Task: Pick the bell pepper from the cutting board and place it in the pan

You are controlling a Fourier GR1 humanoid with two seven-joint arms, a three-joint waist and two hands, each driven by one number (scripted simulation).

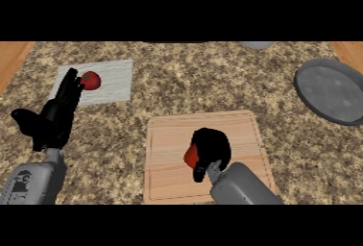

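A red bell pepper [190, 155] lies on the wooden cutting board [170, 139] in the lower middle of the head view. My right hand [212, 147] curls over it from above and the right, hiding most of it; only its left side shows. The grey pan [333, 90] sits at the right edge of the counter, well apart from the board. My left hand [53, 117] rests open with fingers up at the left.
A white cloth [113, 81] at the back left carries a red tomato [90, 80] with a green stem, just beyond my left fingertips. A grey object [255, 45] peeks in at the top edge. Wooden strips border the speckled counter at both upper corners.
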